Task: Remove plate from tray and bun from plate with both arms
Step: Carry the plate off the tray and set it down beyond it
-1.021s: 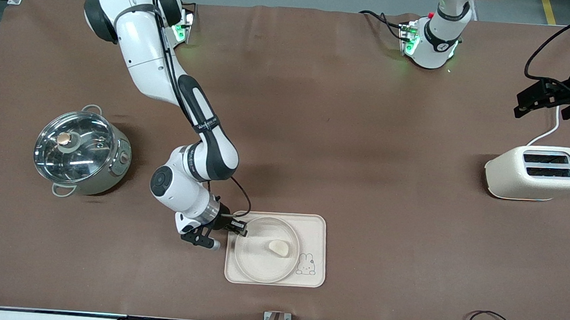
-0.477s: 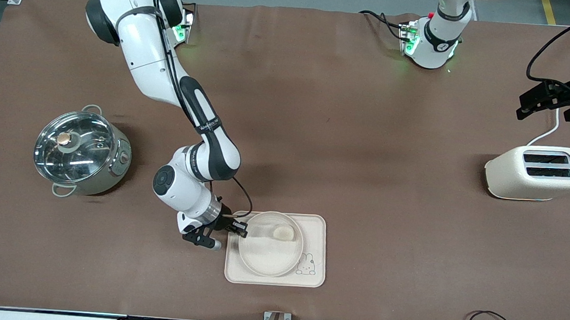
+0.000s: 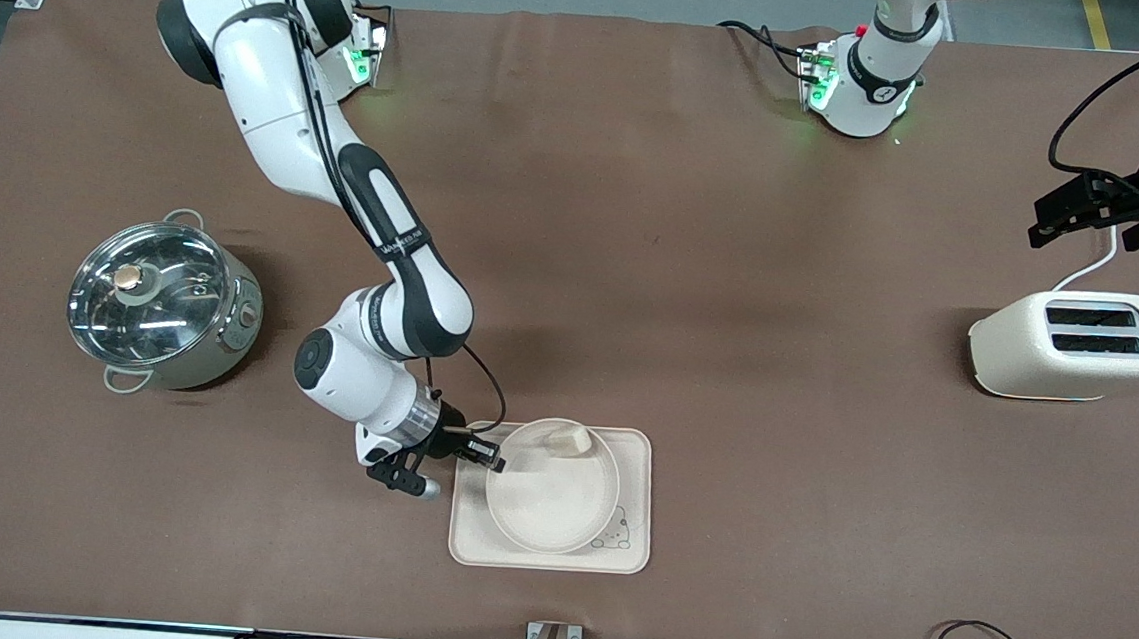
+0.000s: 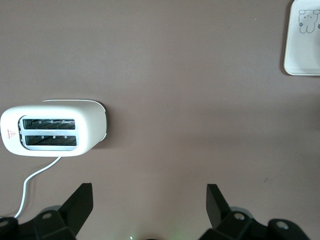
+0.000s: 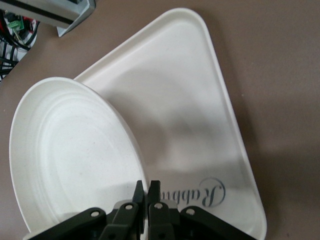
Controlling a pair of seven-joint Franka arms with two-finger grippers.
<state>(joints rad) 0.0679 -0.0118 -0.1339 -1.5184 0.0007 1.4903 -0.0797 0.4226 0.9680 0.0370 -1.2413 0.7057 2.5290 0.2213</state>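
The round cream plate (image 3: 552,504) is tilted above the rabbit tray (image 3: 631,556), lifted by its rim at the right arm's end. My right gripper (image 3: 493,460) is shut on that rim; the right wrist view shows its jaws (image 5: 148,186) pinching the plate (image 5: 70,165), whose inside is bare there. The bun (image 3: 567,441) lies at the plate's edge farthest from the front camera; I cannot tell whether it rests on the rim or the tray. It is out of the right wrist view. My left gripper (image 3: 1048,221) is open and empty (image 4: 148,195), in the air near the toaster, waiting.
A cream toaster (image 3: 1074,345) stands at the left arm's end and shows in the left wrist view (image 4: 50,131) with its white cord. A steel pot with a glass lid (image 3: 162,303) stands at the right arm's end. Cables run along the table's front edge.
The right gripper has raised and tilted the plate over the tray. The bun has slid from the plate's middle to its edge farthest from the front camera. The left gripper drifted slightly.
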